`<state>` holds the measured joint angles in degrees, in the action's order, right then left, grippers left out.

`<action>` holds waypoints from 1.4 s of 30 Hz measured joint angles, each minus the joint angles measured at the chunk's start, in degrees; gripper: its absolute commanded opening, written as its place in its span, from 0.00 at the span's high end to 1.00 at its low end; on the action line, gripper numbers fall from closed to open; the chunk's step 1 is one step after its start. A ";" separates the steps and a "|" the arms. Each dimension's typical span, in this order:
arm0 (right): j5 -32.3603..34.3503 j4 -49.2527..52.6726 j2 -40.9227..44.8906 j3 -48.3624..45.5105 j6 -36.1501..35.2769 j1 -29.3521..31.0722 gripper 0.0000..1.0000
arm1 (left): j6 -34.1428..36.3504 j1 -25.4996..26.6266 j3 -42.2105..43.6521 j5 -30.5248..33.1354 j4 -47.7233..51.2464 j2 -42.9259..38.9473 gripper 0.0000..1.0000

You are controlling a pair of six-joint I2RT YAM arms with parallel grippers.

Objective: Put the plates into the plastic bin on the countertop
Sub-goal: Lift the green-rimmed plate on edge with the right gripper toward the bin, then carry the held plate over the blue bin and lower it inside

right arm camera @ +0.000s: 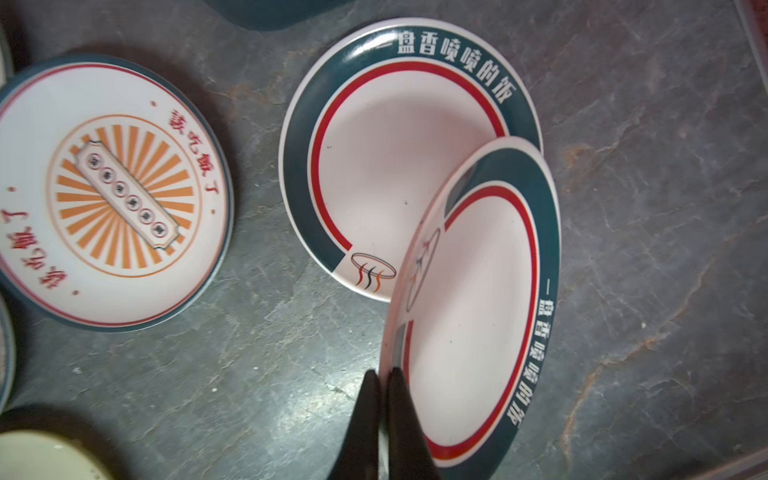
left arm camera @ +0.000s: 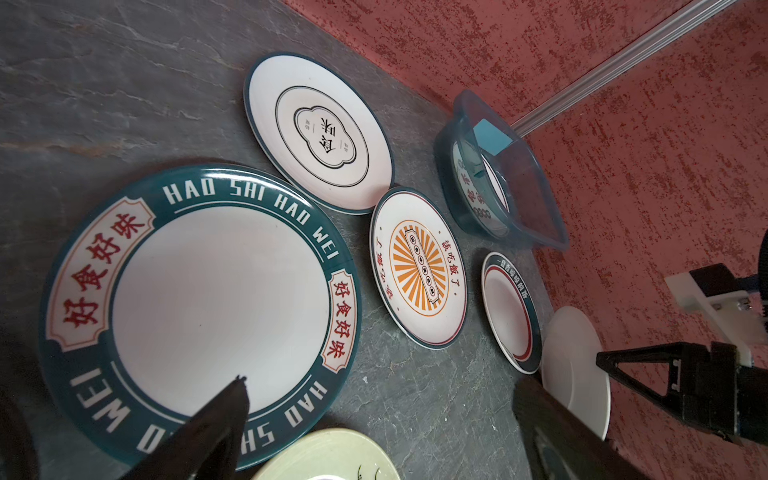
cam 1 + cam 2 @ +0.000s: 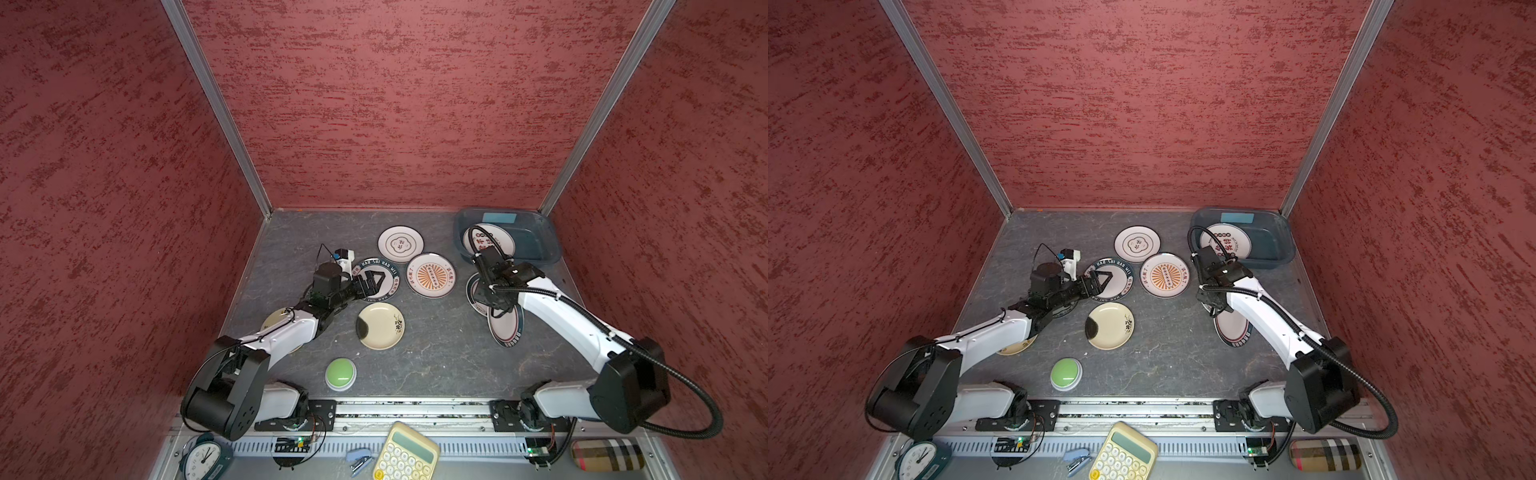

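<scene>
My right gripper (image 1: 382, 372) is shut on the rim of a white plate with a green and red rim (image 1: 478, 311), tilted up on edge. That plate leans over a matching one (image 1: 374, 166) lying flat on the countertop (image 3: 436, 357). My left gripper (image 2: 382, 380) hangs open over the edge of the "HAO SHI HAO WEI" plate (image 3: 386, 270), holding nothing. A sunburst plate (image 3: 430, 275), a cloud-emblem plate (image 3: 400, 244) and a cream plate (image 3: 380, 326) lie loose. The plastic bin (image 3: 544, 245) at the back right holds one red-printed plate (image 3: 494, 239).
Another cream plate (image 3: 274, 318) is partly hidden under my left arm. A green dome button (image 3: 340, 373) sits near the front edge. A calculator (image 3: 405, 453), a clock (image 3: 205, 457) and a checked case (image 3: 606, 455) lie beyond the front rail. Red walls close three sides.
</scene>
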<state>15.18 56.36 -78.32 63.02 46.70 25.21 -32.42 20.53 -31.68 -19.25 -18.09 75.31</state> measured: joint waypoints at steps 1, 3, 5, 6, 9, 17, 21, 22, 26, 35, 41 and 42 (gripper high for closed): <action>-0.42 0.02 0.00 0.85 -0.02 0.00 1.00 | 0.28 0.37 0.00 0.00 0.00 -0.15 0.00; -1.11 -0.11 -0.02 2.58 -0.20 0.02 1.00 | 0.87 1.16 0.00 0.04 0.00 -0.46 0.00; -1.73 -0.24 -0.02 4.24 -0.44 0.07 1.00 | 1.42 1.84 0.00 0.20 0.02 -0.87 0.00; -1.97 -0.31 -0.07 5.20 -0.55 0.09 1.00 | 1.55 2.08 0.00 0.24 0.02 -1.09 0.01; -2.03 -0.42 -0.46 8.24 -1.16 0.09 1.00 | 2.10 2.38 0.00 0.44 0.04 -1.81 0.01; 1.77 1.31 -3.10 15.19 -3.63 0.15 1.00 | 2.58 2.40 0.00 1.66 0.07 -3.13 0.00; 6.08 4.39 -4.92 20.72 -5.62 0.13 1.00 | 2.69 2.40 0.00 1.77 0.07 -3.30 0.01; 7.10 4.83 -5.57 22.43 -6.12 0.13 1.00 | 2.69 2.40 0.00 1.77 0.07 -3.30 0.00; 10.14 5.51 -8.33 27.80 -8.70 0.15 1.00 | 2.69 2.40 0.00 1.77 0.07 -3.30 0.01; 16.20 6.86 -16.52 36.79 -16.02 0.15 1.00 | 2.71 2.40 0.00 2.75 0.07 -3.30 0.01; 19.15 6.34 -20.20 40.13 -20.28 0.15 1.00 | 2.60 2.40 0.00 2.84 0.07 -3.30 0.01; 19.87 6.08 -21.00 40.81 -20.92 0.15 1.00 | 2.49 2.40 0.00 2.84 0.07 -3.30 0.00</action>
<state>35.05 62.43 -99.33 103.83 25.78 25.36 -29.93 22.94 -31.68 -16.40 -18.02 72.01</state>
